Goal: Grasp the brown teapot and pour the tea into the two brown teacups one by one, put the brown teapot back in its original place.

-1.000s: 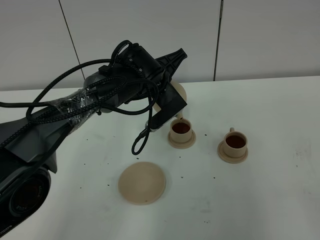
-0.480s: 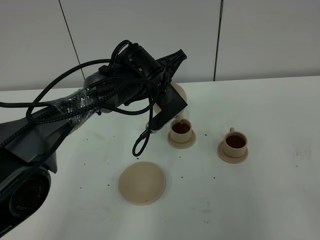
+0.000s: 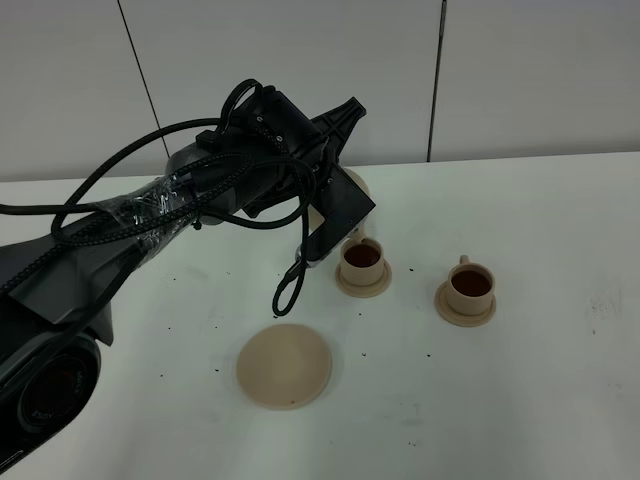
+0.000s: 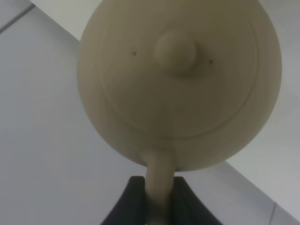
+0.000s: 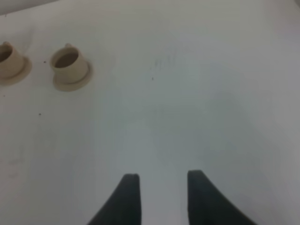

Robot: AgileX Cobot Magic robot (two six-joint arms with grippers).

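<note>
The left hand [image 4: 157, 206] is clamped on the teapot [image 4: 180, 84] by its handle, holding it tipped just above the nearer cup [image 3: 362, 260]. Both that cup and the far cup [image 3: 470, 285] hold dark tea, so pouring looks nearly done. The big saucer [image 3: 284, 365] on the worktop [image 3: 540, 390] awaits the teapot. The right hand [image 5: 159, 192] hangs apart, empty.

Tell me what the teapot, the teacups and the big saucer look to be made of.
Teapot: likely matte ceramic; even beige-tan surface, no shine, faint concentric rings around the lid knob.
Two teacups: same dull tan, thick rims, so probably matching ceramic.
Large saucer: same flat tan finish, apparently unglazed-looking ceramic.
</note>
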